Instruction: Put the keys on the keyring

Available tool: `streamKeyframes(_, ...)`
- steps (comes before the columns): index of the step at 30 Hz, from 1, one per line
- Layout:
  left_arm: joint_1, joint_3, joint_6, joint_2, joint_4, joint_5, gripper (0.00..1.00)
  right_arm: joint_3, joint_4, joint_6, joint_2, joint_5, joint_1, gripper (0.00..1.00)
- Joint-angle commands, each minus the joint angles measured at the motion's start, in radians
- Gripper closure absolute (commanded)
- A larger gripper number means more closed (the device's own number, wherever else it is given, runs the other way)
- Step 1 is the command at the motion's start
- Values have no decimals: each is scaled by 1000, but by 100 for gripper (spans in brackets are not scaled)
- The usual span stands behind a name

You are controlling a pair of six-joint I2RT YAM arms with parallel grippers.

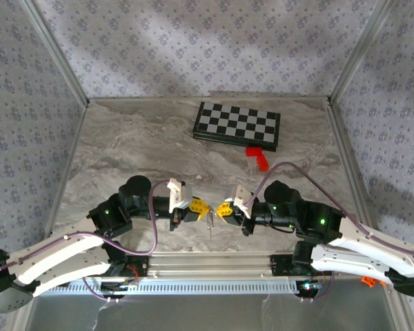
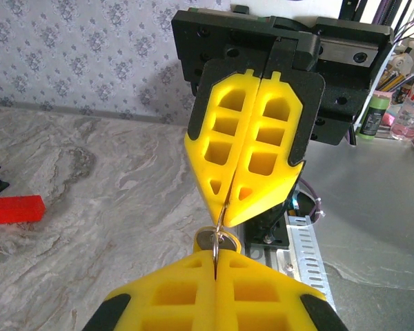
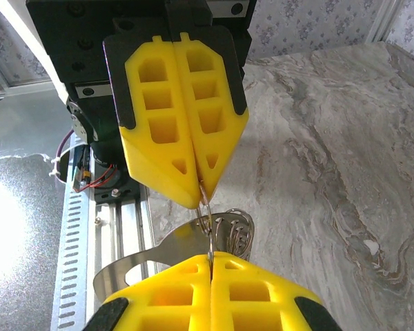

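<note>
Two arms: one left arm (image 1: 55,258) and one right arm (image 1: 359,245), both white-shelled, reaching in toward each other over the marbled table (image 1: 124,145).
Purple cables (image 1: 154,227): two, one looping off each arm, well behind the jaws.
Left gripper (image 1: 199,207): one, with two yellow fingers pressed flat together and no gap along the seam. Its tips point right and nearly meet the other tips. A thin wire runs into the seam, but I cannot tell whether it pinches the loop or the key.
Key (image 2: 217,241): one that I can count, with an orange-yellow round head and a silvery middle. It sits right at the left tips, between the two pairs of jaws. The blade is too small to make out.
Keyring (image 3: 243,227): one pale silvery loop with a ridged edge, hanging just under the gap between the two sets of tips. Whether the key is threaded on it I cannot tell.
Silvery strip (image 3: 141,258): one flat curved piece of metal, low beside the right tips.
Right gripper (image 1: 225,209): one, with two yellow fingers closed tight on a thin wire of the loop, tips pointing left.
Chessboard (image 1: 237,126): one, folded flat, well beyond the right jaws.
Red blocks (image 1: 258,158): two, just in front of the board and well apart from both jaws.
</note>
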Motion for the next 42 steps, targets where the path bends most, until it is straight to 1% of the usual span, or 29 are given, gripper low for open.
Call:
streamKeyframes(1,-7,45,18,-13,8,7,100,34,-11,-12,-5,4,4,100)
streamKeyframes(20,-10,43,22,-16,6,4,100,43,-28,-17,-5,22,12,100)
streamKeyframes(42,-13,44,22,-18,5,2,100,32,2,-15,16,3,12,100)
